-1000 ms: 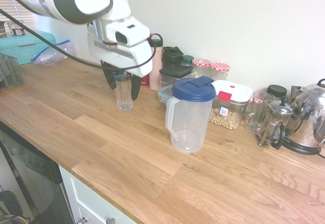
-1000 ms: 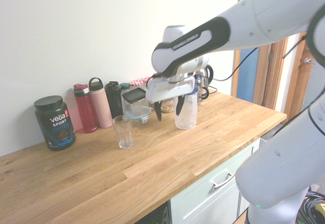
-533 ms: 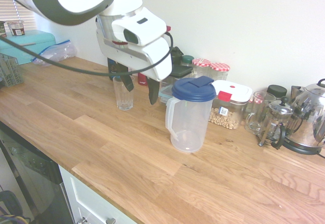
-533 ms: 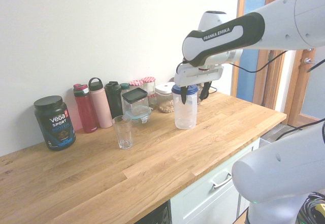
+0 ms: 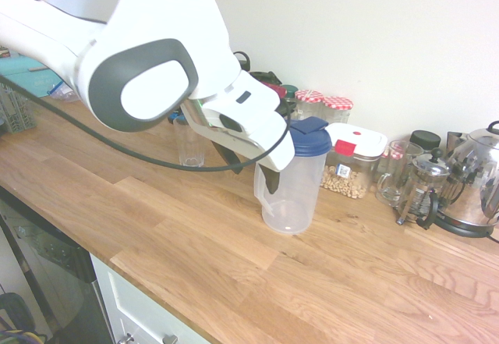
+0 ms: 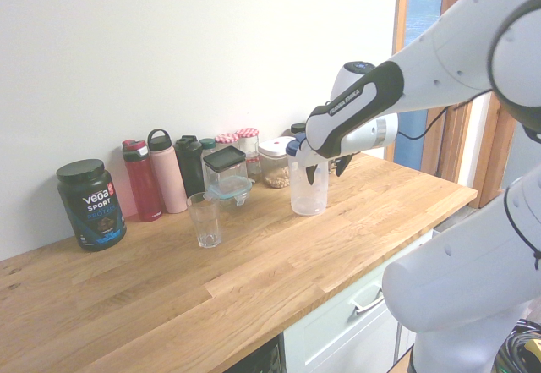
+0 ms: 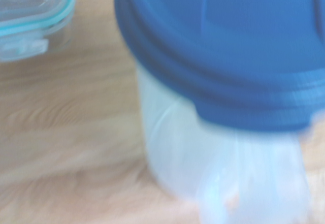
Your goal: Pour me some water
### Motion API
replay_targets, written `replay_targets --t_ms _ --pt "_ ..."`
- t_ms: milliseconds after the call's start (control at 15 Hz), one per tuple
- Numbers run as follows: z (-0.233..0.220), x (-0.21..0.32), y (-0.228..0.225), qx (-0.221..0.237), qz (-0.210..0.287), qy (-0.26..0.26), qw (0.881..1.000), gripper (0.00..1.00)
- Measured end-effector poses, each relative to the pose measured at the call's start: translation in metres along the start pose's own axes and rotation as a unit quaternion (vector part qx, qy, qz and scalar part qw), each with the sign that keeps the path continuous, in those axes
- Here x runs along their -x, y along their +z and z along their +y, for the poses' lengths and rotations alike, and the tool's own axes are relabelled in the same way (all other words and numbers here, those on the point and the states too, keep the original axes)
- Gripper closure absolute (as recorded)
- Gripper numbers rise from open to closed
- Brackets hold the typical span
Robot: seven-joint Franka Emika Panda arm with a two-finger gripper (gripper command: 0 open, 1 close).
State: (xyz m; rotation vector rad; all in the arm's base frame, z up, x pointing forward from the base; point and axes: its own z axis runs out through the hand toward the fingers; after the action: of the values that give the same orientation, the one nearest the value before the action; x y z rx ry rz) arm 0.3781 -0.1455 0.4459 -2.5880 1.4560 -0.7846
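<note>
end effector (image 5: 249, 164): released, empty, angled down at the pitcher's handle side, likely lining up a grasp | pitcher (image 5: 292, 180): upright on table (image 5: 156, 227), blue lid (image 7: 218, 41) on, contents unclear | glass (image 6: 204, 219): upright, at pitcher's 10 o'clock in the first exterior view, apart, ready for pouring

Clear plastic pitcher (image 5: 292, 192) with dark blue lid (image 5: 308, 143), upright on wooden countertop (image 5: 156, 227), handle facing the counter's front edge. Lid on, flap at top looks closed. Walls translucent; looks near empty, water level hard to tell. Wrist view blurred: blue lid (image 7: 218, 46) over cloudy body (image 7: 203, 168). Empty clear drinking glass (image 6: 204, 220), upright, standing apart from pitcher (image 6: 308, 189) on the same counter, nearer the bottles by the wall.
</note>
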Motion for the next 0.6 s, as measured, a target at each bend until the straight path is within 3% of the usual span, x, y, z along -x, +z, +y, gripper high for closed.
replay_targets --t_ms 600 --pt "-0.025 -0.027 0.014 -0.005 -0.009 0.005 1.000 1.00"
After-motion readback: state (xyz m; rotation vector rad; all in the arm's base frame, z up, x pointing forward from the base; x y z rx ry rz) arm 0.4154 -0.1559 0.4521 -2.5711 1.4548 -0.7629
